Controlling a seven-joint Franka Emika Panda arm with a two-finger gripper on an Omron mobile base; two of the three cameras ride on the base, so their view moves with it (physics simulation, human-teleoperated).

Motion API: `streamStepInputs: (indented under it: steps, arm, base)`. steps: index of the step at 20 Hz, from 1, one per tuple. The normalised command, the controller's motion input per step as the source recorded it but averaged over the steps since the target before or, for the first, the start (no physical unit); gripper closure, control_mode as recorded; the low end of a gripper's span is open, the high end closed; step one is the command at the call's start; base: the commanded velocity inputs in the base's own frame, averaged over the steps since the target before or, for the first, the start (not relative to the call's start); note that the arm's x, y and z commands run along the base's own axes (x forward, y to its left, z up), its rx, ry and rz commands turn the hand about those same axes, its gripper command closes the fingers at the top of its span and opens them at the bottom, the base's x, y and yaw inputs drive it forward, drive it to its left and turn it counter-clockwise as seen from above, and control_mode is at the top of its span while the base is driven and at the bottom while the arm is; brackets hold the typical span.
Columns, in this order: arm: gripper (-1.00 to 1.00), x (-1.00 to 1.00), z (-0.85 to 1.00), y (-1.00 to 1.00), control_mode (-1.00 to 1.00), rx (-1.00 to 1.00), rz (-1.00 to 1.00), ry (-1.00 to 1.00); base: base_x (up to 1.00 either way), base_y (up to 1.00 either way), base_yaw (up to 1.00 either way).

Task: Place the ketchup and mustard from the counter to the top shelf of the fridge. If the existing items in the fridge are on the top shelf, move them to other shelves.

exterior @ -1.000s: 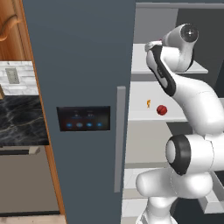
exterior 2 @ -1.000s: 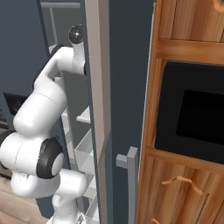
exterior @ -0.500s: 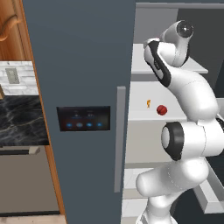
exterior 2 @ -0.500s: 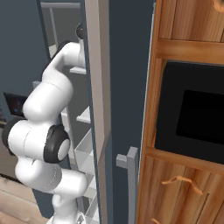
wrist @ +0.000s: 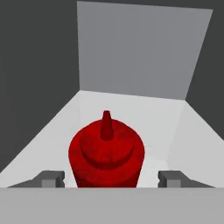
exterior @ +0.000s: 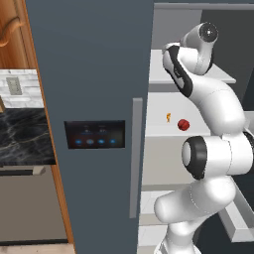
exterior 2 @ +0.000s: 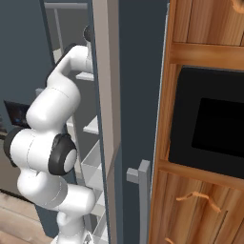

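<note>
The ketchup [wrist: 106, 153], a red squeeze bottle with a tapered nozzle, stands upright on the top shelf [wrist: 175, 127] of the fridge [exterior: 89, 74]. In the hand view my gripper [wrist: 112, 178] looks down on it. It is open, with a fingertip [wrist: 50, 178] on each side of the bottle and a gap between each tip and the bottle. In the left base view the arm reaches up into the fridge at the top shelf [exterior: 158, 74]. The existing items, a red ball [exterior: 183, 124] and a small orange piece [exterior: 168, 117], lie one shelf lower. The mustard is out of view.
The left fridge door [exterior: 94, 149], with its black light panel and grey bar handle, stands shut left of the arm. The black marble counter [exterior: 20, 136] lies further left. Door bins [exterior 2: 93, 167] and a wooden oven cabinet [exterior 2: 205, 128] are on the right.
The arm's elbow has risen and its upper links have swung a little closer to the fridge's shelves. The red ball and orange piece have not moved.
</note>
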Motion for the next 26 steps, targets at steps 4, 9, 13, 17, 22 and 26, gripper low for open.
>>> streamStepInputs:
  steps: [4, 9, 13, 17, 22, 26]
  arm:
    - [-1.0, 0.0, 0.0, 0.0, -1.0, 0.0, 0.0, 0.0]
    - [-1.0, 0.0, 0.0, 0.0, -1.0, 0.0, 0.0, 0.0]
    - [-1.0, 0.0, 0.0, 0.0, -1.0, 0.0, 0.0, 0.0]
    - [-1.0, -0.63, 0.0, 0.0, -1.0, 0.0, 0.0, 0.0]
    - [-1.0, -1.0, 0.0, 0.0, -1.0, 0.0, 0.0, -0.03]
    - [-1.0, -1.0, 0.0, 0.13, -1.0, 0.0, 0.0, -0.02]
  base:
    - [0.0, 0.0, 0.0]
    - [0.0, 0.0, 0.0]
    - [0.0, 0.0, 0.0]
    - [0.0, 0.0, 0.0]
    - [0.0, 0.0, 0.0]
    - [0.0, 0.0, 0.0]
